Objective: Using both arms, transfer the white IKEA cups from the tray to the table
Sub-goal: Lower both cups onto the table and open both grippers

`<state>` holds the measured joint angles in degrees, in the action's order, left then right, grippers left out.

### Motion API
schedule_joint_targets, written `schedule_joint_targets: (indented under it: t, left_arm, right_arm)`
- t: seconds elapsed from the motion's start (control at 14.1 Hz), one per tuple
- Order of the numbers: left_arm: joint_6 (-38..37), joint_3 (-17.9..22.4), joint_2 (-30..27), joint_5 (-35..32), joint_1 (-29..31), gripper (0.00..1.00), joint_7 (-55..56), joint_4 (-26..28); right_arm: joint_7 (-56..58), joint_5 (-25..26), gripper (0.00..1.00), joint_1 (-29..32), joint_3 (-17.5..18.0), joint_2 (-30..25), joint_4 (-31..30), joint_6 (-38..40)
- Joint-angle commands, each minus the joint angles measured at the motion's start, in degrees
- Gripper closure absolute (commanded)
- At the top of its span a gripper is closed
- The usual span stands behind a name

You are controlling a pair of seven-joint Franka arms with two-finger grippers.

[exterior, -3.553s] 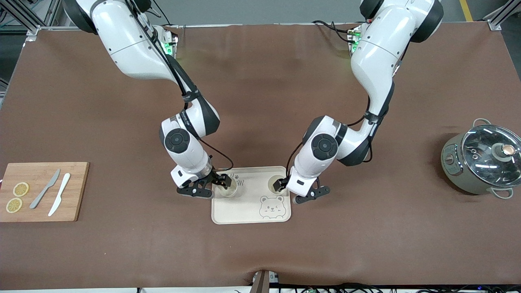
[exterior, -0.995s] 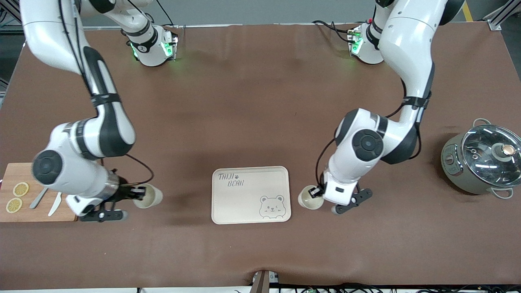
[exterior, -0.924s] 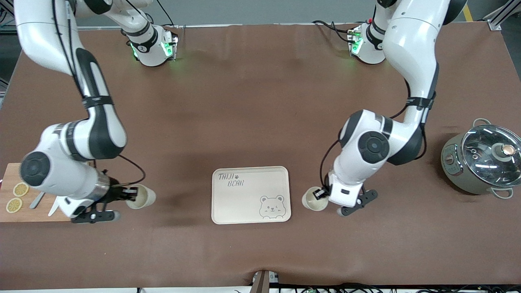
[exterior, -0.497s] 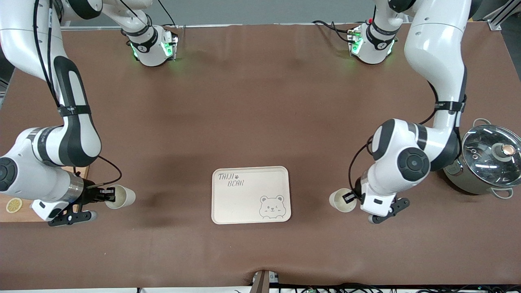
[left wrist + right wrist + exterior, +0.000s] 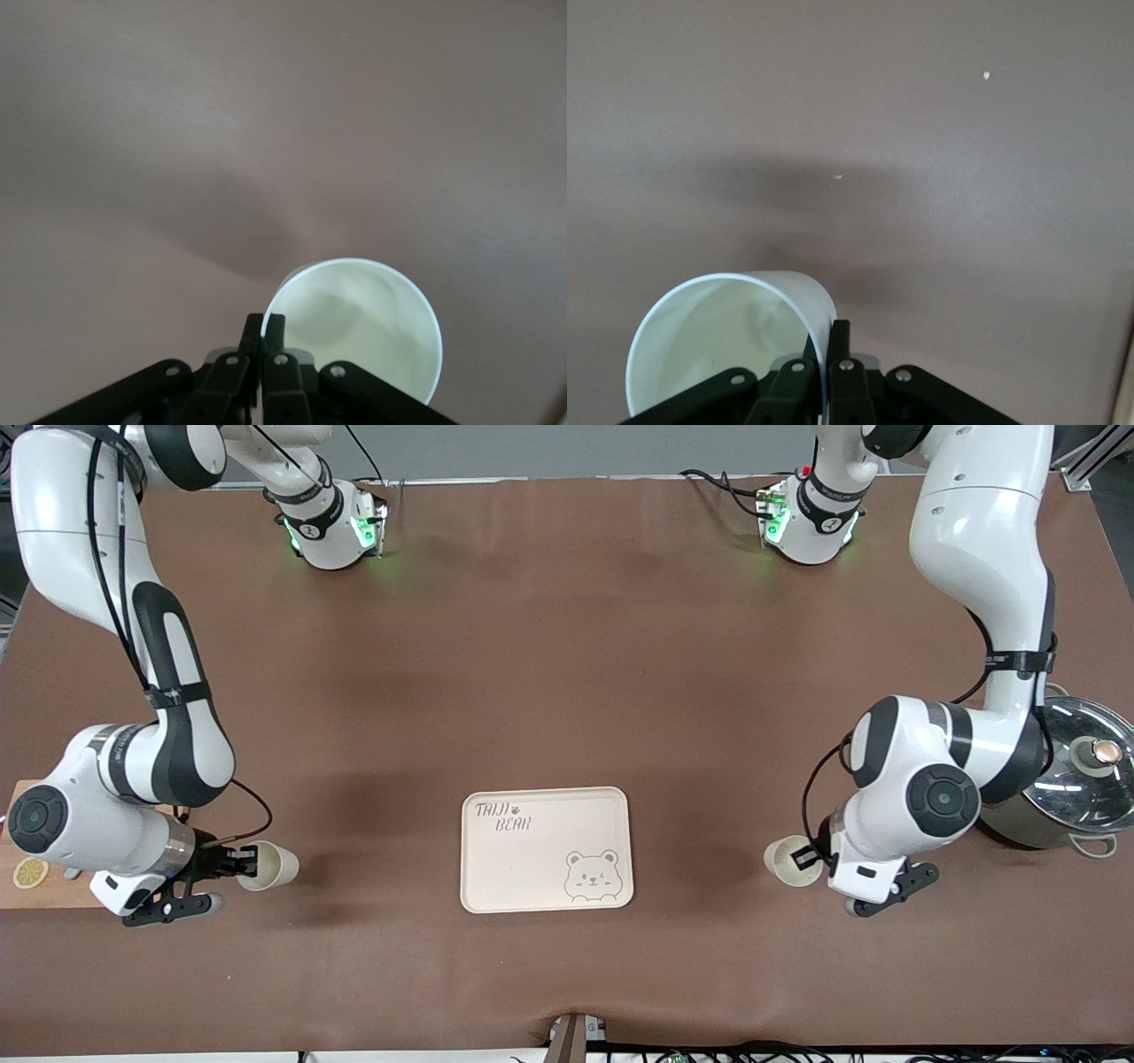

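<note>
Broadly, the brown table lies bare through its middle, with wide open surface between the two arm bases and the bear-printed tray, which sits flat near the front-camera edge with nothing on it.

At the left arm's end of the table stands a grey lidded pot, partly covered by the left arm's elbow. At the right arm's end lies a wooden cutting board with a lemon slice; most of the board is hidden under the right arm.

The left gripper hangs over bare table between the tray and the pot, well apart from the tray's edge. Its fingers are pinched together on the rim of one white cup, one inside the wall and one outside, so the cup sits right at the fingertips with its mouth facing up. Its base is clear of the table.

The right gripper is over bare table just beside the cutting board, also well apart from the tray. Its fingers are closed on the rim of the other white cup, which tilts with its mouth turned toward the gripper and its body toward the tray.
</note>
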<state>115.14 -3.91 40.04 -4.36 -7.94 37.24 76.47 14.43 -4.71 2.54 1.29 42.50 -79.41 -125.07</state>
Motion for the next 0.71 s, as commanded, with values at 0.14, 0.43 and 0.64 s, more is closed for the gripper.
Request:
schedule_joint_targets:
  t: [0.14,0.43,0.64]
  left_arm:
    - [0.3,-0.2,-0.9,-1.4,5.3,1.0,-8.5,2.9]
    - [2.6,-0.3,0.8,-5.9,8.0,1.0,-9.5,3.5]
    - [5.7,-0.3,2.4,-5.9,9.2,1.0,-10.8,3.5]
  right_arm:
    - [2.4,-1.0,1.0,1.3,0.9,3.4,-0.2,-5.5]
    - [2.4,-1.0,1.0,1.3,0.9,5.0,-0.2,-7.8]
    - [2.4,-1.0,1.0,1.3,0.9,5.3,-0.2,-8.4]
